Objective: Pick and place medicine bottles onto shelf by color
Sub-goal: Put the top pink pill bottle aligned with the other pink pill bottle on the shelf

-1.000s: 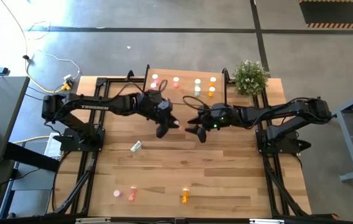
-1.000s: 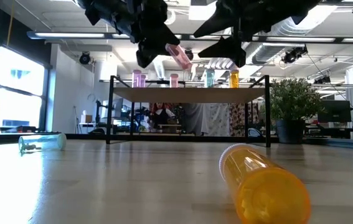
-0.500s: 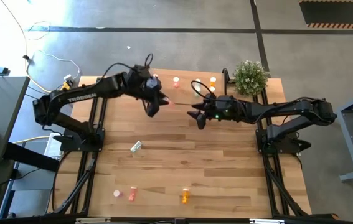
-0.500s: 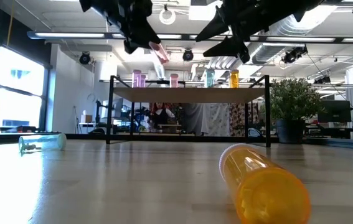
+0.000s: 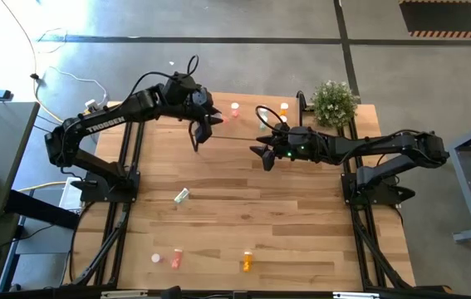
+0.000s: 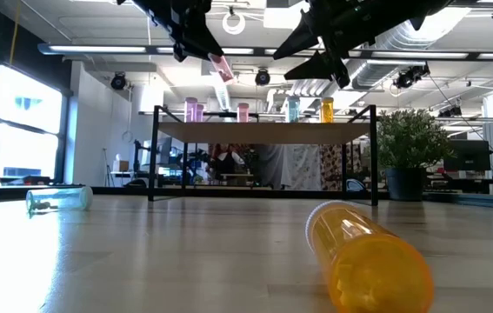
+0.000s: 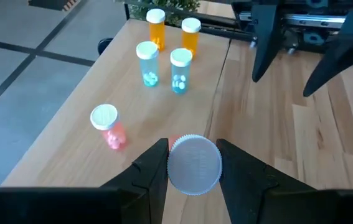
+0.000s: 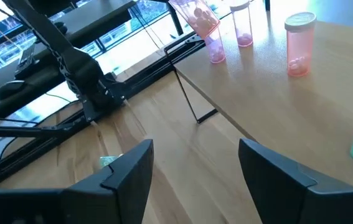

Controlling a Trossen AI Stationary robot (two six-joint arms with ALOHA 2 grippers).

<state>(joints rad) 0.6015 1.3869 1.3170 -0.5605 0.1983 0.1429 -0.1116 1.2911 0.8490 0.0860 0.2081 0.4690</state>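
From above, the left gripper (image 5: 201,124) hid its load, but the low view showed a pink bottle (image 6: 222,68) pinched between its fingers, tilted, hanging above and in front of the shelf (image 6: 263,129). The left wrist view showed the same bottle end-on, its round white cap (image 7: 193,163) clamped between the two dark fingers (image 7: 153,167), and below it the shelf board carrying a salmon-red bottle (image 7: 108,126), two pale green bottles (image 7: 147,63) and two orange bottles (image 7: 156,27), all upright with white caps. The right gripper (image 5: 264,155) hovered just right of the left one, near the shelf's front edge, its jaws spread wide with nothing between them. Its wrist view caught two pink bottles (image 8: 242,23) standing at the shelf's left end. On the wood-plank table (image 5: 301,224) a pale green bottle (image 5: 182,195) lay on its side to the left, and a large orange bottle (image 6: 368,255) lay close to the low camera. A potted plant (image 5: 334,102) stood at the far right corner, and the room behind had grey concrete floor, ceiling ducts and bright windows.
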